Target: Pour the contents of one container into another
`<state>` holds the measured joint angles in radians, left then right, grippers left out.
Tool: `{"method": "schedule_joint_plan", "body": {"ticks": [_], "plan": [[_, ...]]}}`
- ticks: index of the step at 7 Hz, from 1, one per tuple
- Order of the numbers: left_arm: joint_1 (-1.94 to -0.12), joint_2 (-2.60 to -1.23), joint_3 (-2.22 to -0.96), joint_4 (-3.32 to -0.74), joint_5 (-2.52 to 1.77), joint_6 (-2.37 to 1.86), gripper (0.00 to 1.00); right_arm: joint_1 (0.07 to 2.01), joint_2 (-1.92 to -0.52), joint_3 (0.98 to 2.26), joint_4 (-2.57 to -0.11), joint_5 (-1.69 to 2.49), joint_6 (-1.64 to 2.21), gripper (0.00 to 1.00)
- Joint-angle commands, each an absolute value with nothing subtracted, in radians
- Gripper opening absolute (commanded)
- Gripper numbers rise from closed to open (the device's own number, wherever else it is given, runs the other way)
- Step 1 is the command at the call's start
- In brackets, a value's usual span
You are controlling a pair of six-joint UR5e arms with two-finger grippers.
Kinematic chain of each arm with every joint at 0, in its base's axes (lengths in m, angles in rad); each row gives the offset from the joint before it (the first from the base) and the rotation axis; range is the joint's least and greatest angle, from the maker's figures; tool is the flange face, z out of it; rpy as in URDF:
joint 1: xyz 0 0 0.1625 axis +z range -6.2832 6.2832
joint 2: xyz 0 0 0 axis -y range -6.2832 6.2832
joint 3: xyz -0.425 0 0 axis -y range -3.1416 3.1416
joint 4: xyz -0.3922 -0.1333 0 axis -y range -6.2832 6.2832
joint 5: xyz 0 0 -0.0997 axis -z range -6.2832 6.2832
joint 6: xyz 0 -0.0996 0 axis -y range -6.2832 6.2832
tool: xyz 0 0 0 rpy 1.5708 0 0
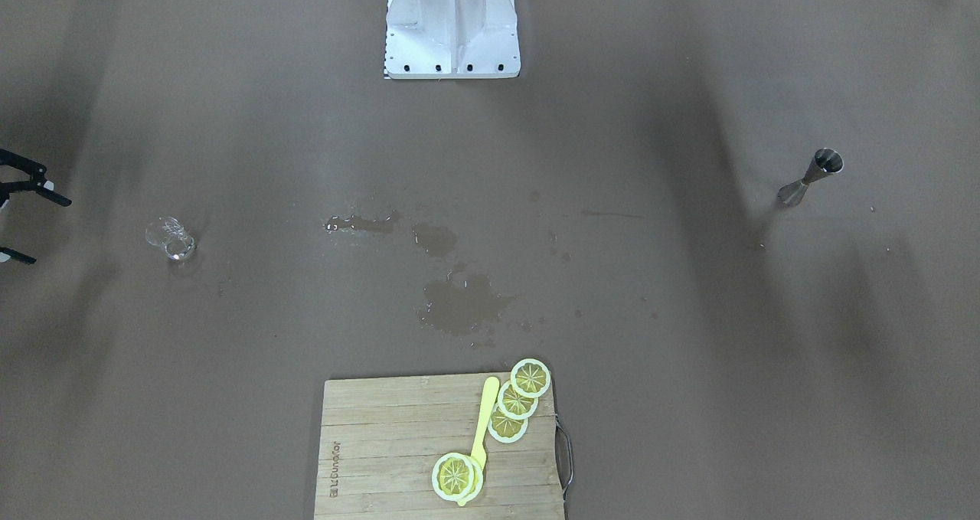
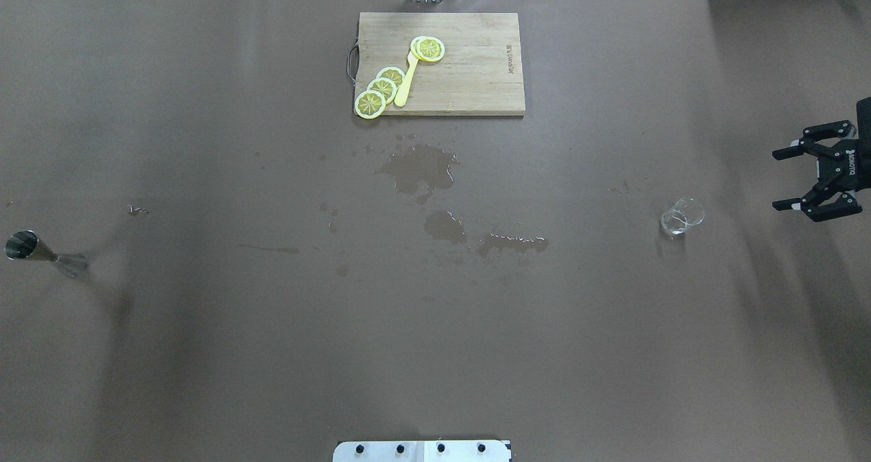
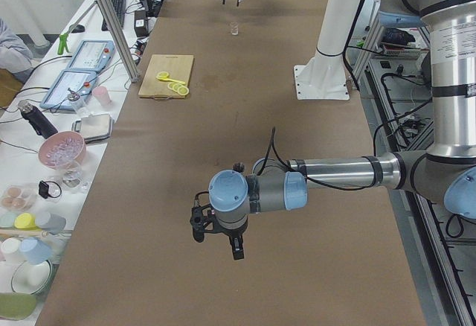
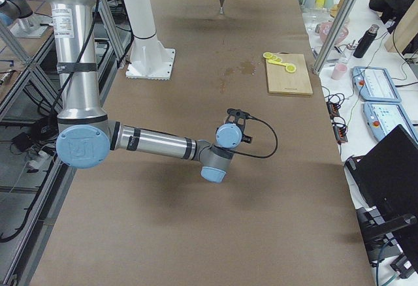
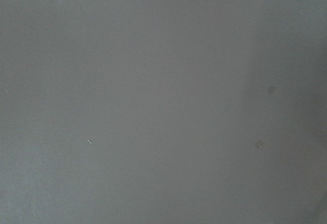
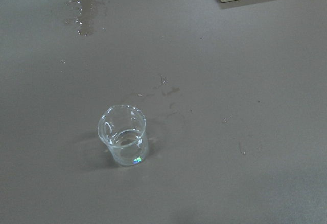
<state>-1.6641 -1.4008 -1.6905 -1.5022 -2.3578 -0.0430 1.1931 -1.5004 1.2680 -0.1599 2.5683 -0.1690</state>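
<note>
Right gripper (image 2: 780,180) hovers with fingers spread, near the glass (image 2: 681,217) | glass upright on our table (image 2: 204,353), robot's right side | jigger (image 2: 41,251) upright at the left end, well apart | left gripper (image 3: 216,240) above bare tabletop, fingers spread too

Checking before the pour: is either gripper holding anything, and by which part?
Nothing is held. The right gripper is open, clear of the tumbler; the jigger stands free, and the left gripper carries nothing visible.
</note>
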Motion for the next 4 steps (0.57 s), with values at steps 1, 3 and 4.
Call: {"method": "schedule_joint_plan", "body": {"ticks": [1,3,4], "plan": [[-1.667,-1.404,-1.690,-1.508,-2.329,-0.044,0.99,1.166,-1.460,1.239,-0.161,2.563,-0.184,1.00],[-1.667,-1.401,-1.694,-1.506,-2.329,-0.046,0.99,1.112,-1.454,1.246,-0.150,2.527,-0.186,1.00],[-1.670,-1.401,-1.694,-1.508,-2.329,-0.046,0.99,1.094,-1.454,1.249,-0.149,2.528,-0.186,1.00]]}}
